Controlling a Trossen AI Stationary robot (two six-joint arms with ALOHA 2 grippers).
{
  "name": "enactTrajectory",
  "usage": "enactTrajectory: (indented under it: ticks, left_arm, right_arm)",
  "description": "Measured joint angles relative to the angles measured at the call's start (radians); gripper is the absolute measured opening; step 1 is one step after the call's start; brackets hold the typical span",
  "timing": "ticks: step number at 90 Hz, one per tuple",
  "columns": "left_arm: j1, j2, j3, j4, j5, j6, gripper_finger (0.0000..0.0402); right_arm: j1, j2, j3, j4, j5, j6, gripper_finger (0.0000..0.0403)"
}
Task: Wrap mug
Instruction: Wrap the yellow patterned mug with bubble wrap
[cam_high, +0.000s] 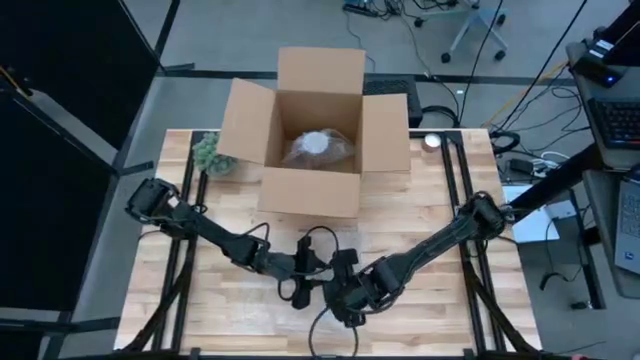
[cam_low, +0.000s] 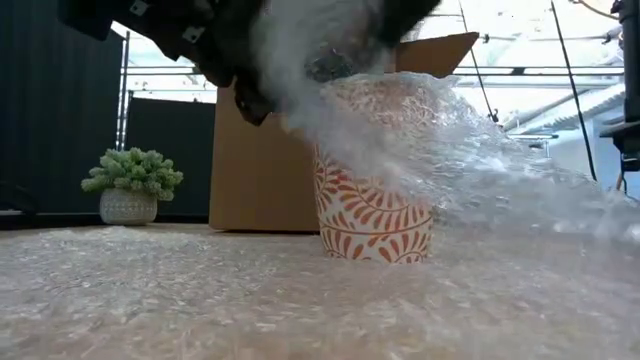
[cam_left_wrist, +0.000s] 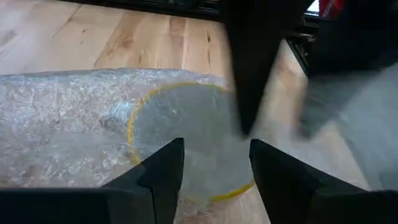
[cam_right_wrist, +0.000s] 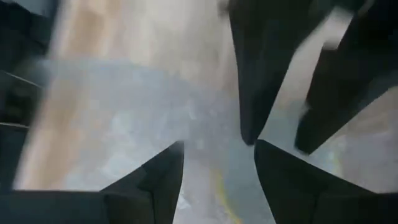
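Wrap roughly half done, by your frames. Patterned mug (cam_low: 375, 215) stands upright at table centre, about 6 o'clock of the cardboard box (cam_high: 315, 125). Bubble wrap (cam_low: 450, 150) drapes its rim; lower body bare. Left gripper (cam_left_wrist: 214, 165) and right gripper (cam_right_wrist: 217, 168) meet over it, fingers spread. Sides still need closing.

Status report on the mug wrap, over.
Both grippers, left and right, open over mug. Bubble wrap draped across its rim. Nothing blocking.

Even overhead light, bright backlit ceiling, glare on bubble wrap (cam_low: 480, 160), right wrist view motion-blurred
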Motion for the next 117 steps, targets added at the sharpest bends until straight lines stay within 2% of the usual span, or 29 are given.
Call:
enactTrajectory:
  ticks: [23,39,58,97,117]
  left_arm:
    - [-0.01,-0.05,-0.004,-0.009,0.008,0.016,0.0173]
    - [0.004,-0.022,-0.002,0.012,-0.003,0.015,0.0173]
    - [0.01,0.032,0.002,0.037,-0.021,-0.008,0.0173]
    - [0.01,0.035,0.002,0.03,-0.02,-0.007,0.0173]
    - [0.01,0.036,0.0,0.043,-0.019,-0.009,0.0173]
  right_arm:
    - [-0.013,0.09,-0.031,0.041,0.007,0.028,0.018]
    - [-0.013,0.111,-0.032,0.103,0.003,-0.014,0.018]
    - [-0.01,0.085,0.053,-0.02,-0.007,-0.017,0.0181]
    - [0.02,0.061,0.305,-0.356,-0.004,0.024,0.0181]
    - [0.056,0.061,0.321,-0.287,-0.001,0.037,0.0181]
